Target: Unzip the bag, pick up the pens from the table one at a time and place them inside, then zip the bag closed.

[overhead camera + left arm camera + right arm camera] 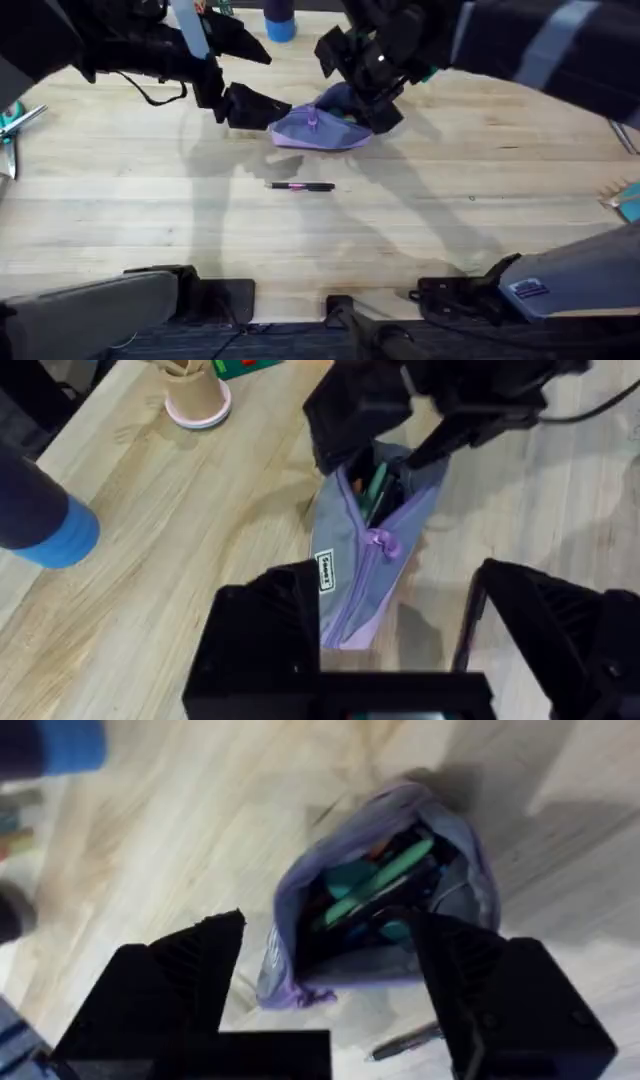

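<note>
Lavender bag [318, 131] at desk [150, 220] centre-far, unzipped, green pen [378, 883] inside. Left pincer [395, 650] open beside the bag; right pincer [330, 990] spread wide above the opening. Black pen with pink band [300, 186] lying on bare wood nearer the bases. Blue cylinder [281, 20], pink cup [197, 398] beyond; scissors [12, 125] far left.

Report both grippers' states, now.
Left gripper: jaws open beside the bag, holding nothing.
Right gripper: jaws open above the bag's mouth, holding nothing.
</note>
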{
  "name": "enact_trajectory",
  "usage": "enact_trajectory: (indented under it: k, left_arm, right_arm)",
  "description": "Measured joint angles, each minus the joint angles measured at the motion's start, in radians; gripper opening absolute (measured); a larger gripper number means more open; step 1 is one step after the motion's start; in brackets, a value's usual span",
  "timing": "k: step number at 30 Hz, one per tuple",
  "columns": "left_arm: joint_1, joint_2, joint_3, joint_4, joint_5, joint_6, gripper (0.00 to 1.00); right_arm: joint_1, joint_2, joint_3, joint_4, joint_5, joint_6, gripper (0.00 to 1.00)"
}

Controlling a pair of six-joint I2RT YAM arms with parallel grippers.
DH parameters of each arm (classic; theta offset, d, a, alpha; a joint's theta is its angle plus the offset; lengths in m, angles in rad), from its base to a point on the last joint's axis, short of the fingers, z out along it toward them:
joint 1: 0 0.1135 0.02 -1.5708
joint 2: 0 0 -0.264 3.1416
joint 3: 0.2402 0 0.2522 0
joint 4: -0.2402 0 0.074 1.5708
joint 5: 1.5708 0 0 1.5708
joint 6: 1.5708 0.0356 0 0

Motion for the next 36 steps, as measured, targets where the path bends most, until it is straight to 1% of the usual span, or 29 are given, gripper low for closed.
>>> enact_trajectory:
  k: [6, 10, 15, 20, 24, 27, 31, 36]
  left_arm:
    - [0.0, 0.0, 0.0, 0.0, 0.0, 0.0, 0.993]
    - [0.0, 0.0, 0.0, -0.001, 0.0, 0.0, 0.993]
    - [0.01, 0.0, 0.0, -0.001, 0.0, 0.0, 0.993]
    - [0.062, -0.03, 0.0, -0.005, 0.0, 0.0, 0.993]
    - [0.105, -0.054, 0.0, -0.027, 0.0, 0.0, 0.993]
    - [0.124, -0.055, 0.0, -0.043, 0.0, 0.0, 0.993]
    - [0.135, -0.055, 0.0, -0.046, 0.0, 0.0, 0.994]
    - [0.138, -0.055, 0.0, -0.046, 0.0, 0.0, 0.994]
  right_arm:
    - [0.0, -0.078, 0.0, 0.0, 0.032, -0.118, 0.995]
    - [0.0, -0.131, 0.0, -0.002, 0.044, -0.246, 0.995]
    - [0.0, -0.205, 0.0, -0.007, 0.046, -0.513, 0.995]
    - [0.0, -0.273, 0.0, -0.028, 0.041, -0.82, 0.995]
    - [0.0, -0.304, 0.001, -0.032, -0.04, -1.068, 0.995]
    - [0.0, -0.312, 0.001, -0.053, -0.128, -1.242, 0.995]
    - [0.0, -0.312, 0.002, -0.118, -0.195, -1.445, 0.995]
    - [0.0, -0.312, 0.002, -0.204, -0.222, -1.656, 0.995]
